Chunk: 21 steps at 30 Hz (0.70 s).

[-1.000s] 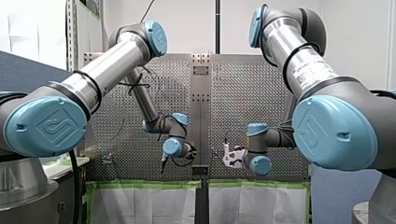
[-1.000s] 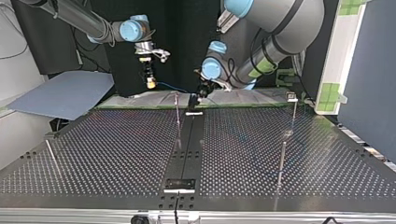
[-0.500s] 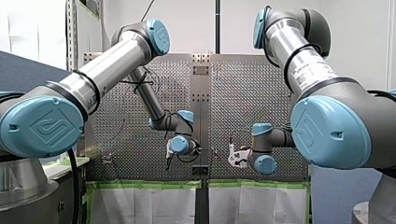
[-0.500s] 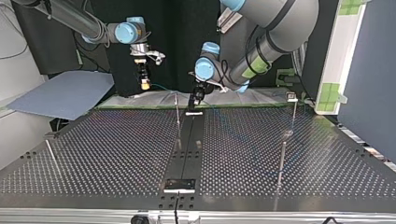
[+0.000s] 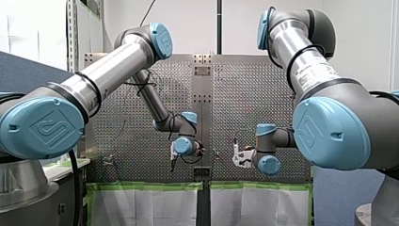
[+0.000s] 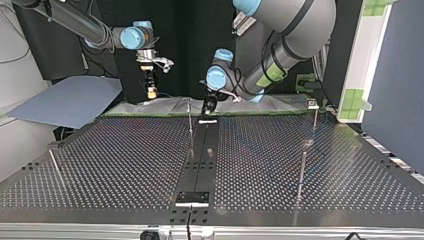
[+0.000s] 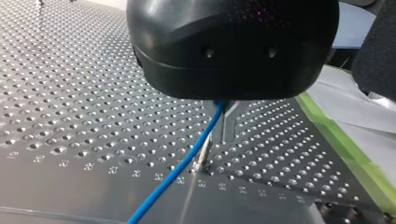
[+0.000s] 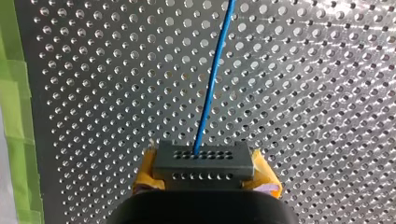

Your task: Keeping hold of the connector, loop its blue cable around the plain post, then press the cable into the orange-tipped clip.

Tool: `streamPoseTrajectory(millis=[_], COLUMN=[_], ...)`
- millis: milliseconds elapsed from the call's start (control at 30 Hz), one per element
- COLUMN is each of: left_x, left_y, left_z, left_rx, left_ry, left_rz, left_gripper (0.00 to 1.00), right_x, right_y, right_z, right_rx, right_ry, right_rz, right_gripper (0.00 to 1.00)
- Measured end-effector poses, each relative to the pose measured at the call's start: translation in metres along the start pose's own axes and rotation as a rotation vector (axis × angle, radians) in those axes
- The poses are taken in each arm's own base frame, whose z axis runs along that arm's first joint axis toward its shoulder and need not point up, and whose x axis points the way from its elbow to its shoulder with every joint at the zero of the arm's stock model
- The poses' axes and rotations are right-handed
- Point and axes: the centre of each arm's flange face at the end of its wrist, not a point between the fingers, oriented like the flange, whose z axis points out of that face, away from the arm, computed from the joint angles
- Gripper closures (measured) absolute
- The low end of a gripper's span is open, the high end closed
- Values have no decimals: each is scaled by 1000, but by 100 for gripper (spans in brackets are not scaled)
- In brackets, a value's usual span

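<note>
In the right wrist view my right gripper [image 8: 204, 176] is shut, its yellow pads [image 8: 145, 176] clamping a grey connector [image 8: 203, 161]. A blue cable [image 8: 212, 79] leaves the connector and runs away over the perforated plate. My left gripper [image 7: 224, 133], black with metal fingers, is shut on the blue cable [image 7: 184, 168]. The cable passes close beside a thin plain post [image 7: 201, 161] just under the fingertips; whether they touch I cannot tell. In the top view my right gripper [image 6: 151, 92] hangs left of the post [image 6: 190, 120], and my left gripper [image 6: 207, 105] sits beside it.
More thin posts stand on the table [image 6: 125, 165]: one at the top view's right with a small clip head [image 6: 312, 103], one nearer [image 6: 302, 172], one at the left [image 6: 55, 165]. A black centre rail [image 6: 202, 150] divides the plate. Green tape [image 8: 14, 93] edges it.
In the top view both grippers have shifted left, the right one further, and my left gripper has risen a little. Both stay shut.
</note>
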Motion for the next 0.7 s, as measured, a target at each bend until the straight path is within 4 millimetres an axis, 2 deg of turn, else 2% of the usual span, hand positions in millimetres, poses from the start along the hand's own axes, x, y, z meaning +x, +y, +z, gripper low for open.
streamPoseTrajectory(millis=[200, 467, 700], left_x=[-5, 14, -2], left_y=[1, -1, 0], left_z=[5, 11, 26], left_rx=[8, 15, 27], left_ry=[-9, 20, -12], left_rz=[-29, -46, -98], left_gripper=[100, 100, 100], right_x=[-1, -7, -21], right_y=[3, 6, 14], right_z=[1, 3, 13], right_rx=[-7, -12, -26], right_ry=[0, -7, -18], right_rz=[1, 3, 11], right_gripper=[100, 100, 100])
